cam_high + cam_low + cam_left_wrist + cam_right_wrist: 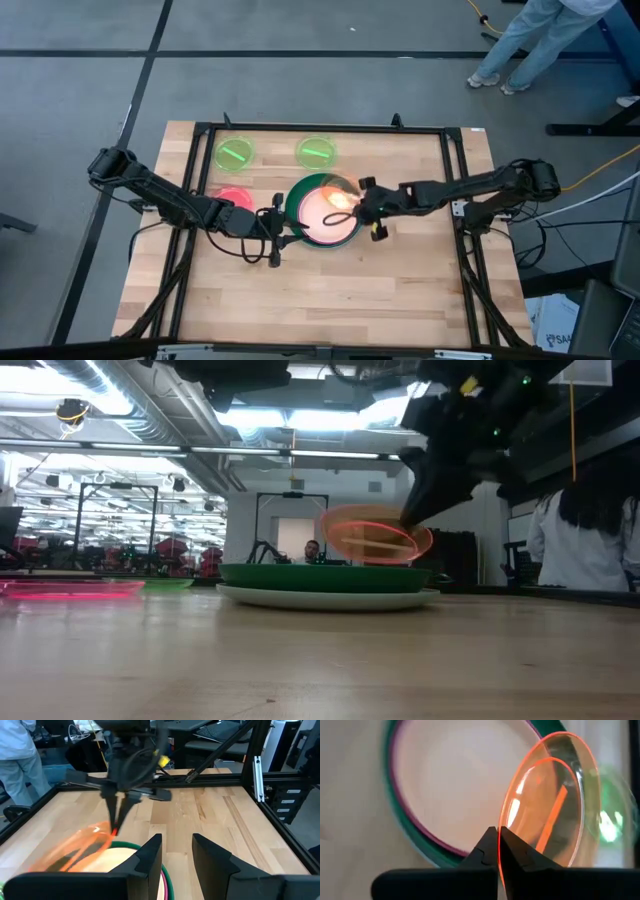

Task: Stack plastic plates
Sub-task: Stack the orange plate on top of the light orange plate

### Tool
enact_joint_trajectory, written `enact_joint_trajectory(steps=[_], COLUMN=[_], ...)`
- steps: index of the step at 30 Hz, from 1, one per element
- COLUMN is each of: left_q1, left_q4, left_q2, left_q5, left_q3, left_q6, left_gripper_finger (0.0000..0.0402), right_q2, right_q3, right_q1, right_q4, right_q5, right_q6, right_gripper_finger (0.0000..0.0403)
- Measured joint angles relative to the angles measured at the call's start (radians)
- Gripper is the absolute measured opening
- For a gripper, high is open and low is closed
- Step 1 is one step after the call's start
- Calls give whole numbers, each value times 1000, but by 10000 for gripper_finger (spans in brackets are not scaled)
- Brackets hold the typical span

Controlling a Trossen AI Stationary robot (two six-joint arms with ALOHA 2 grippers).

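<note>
Right gripper [498, 836] pinched on orange plate's [547, 815] rim, tilted above peach-topped stack [322, 211], left gripper [176, 851] open nearby, seemingly empty.

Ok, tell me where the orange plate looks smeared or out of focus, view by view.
Left wrist view: the orange plate streaks into a motion smear under the right gripper. Low view: it shows doubled, ghosted rims above the stack of plates. High view: it glares bright. Right wrist view: its rim is crisp, the lime plate behind is blurred.
</note>
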Motion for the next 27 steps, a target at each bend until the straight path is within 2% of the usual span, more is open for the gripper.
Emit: enact_joint_trajectory(steps=[11, 27], left_q1=[0, 0], left_q4=[0, 0], left_q2=[0, 0], left_q5=[0, 0], left_q3=[0, 0], left_q6=[0, 0], left_gripper_finger=[101, 101], right_q2=[22, 148], right_q3=[1, 2], right_q1=[37, 37], right_q4=[126, 199], right_q5=[-182, -189], right_q6=[-22, -21], right_gripper_finger=[1, 1])
